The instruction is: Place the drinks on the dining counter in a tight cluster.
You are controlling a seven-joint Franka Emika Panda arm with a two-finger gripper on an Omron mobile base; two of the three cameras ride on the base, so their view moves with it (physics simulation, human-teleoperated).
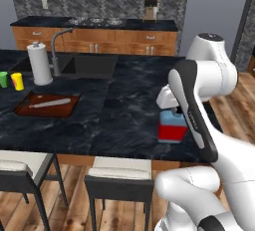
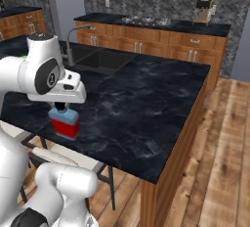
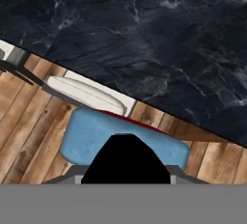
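Observation:
The squat square blue-and-red bottle (image 1: 172, 127) (image 2: 64, 122), one of the drinks, hangs under my gripper (image 1: 175, 110) (image 2: 60, 106), which is shut on its black cap (image 3: 125, 158). It is just short of the near right part of the dining counter (image 1: 124, 120) (image 2: 146, 103), a black marble-look top with white veining, close to the front edge. The bottle's base does not touch the top. In the hand view its blue shoulder (image 3: 91, 136) lies before the counter's edge, with a stool seat and wood floor behind it.
At the counter's left stand a paper towel roll (image 1: 40, 63), a faucet (image 1: 57, 46) over the sink (image 1: 92, 65), a green cup (image 1: 4, 79), a yellow cup (image 1: 18, 81) and a brown board with a knife (image 1: 47, 104). Stools (image 1: 119, 180) line the front edge.

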